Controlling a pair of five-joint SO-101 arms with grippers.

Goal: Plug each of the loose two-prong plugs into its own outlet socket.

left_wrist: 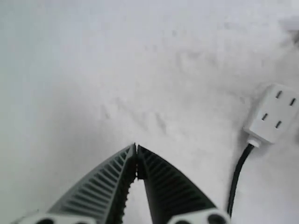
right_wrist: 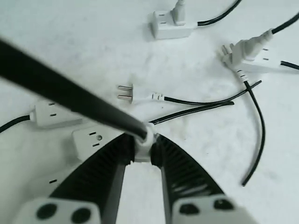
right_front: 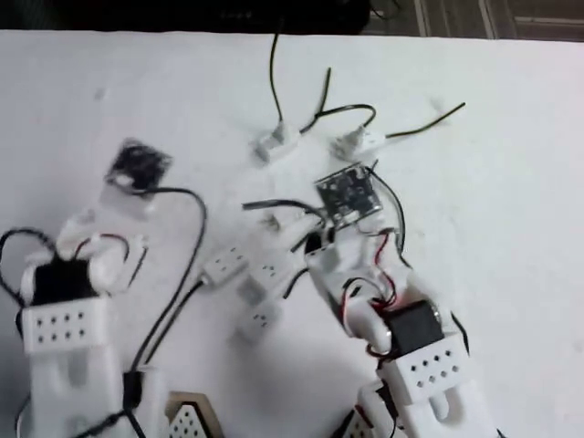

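White plug [right_wrist: 141, 150]: pinched in the right gripper [right_wrist: 142, 138], middle of the high view, its black cord [right_wrist: 56, 84] sticking out to the left.
Right gripper: clamped on that plug, held just beside the nearest socket [right_wrist: 88, 140], I judge to line prongs with slots (prongs hidden).
Left gripper [left_wrist: 136, 150]: closed on nothing, tips touching, over bare table [left_wrist: 93, 70] at the high view's left, probably parked clear.
Side socket [left_wrist: 272, 114]: lies near it, unfilled.
Loose plug [right_wrist: 137, 94]: flat on the table, prongs free, beside the sockets.
Joined pair [right_wrist: 170, 25]: plug seated, upper middle of the high view.
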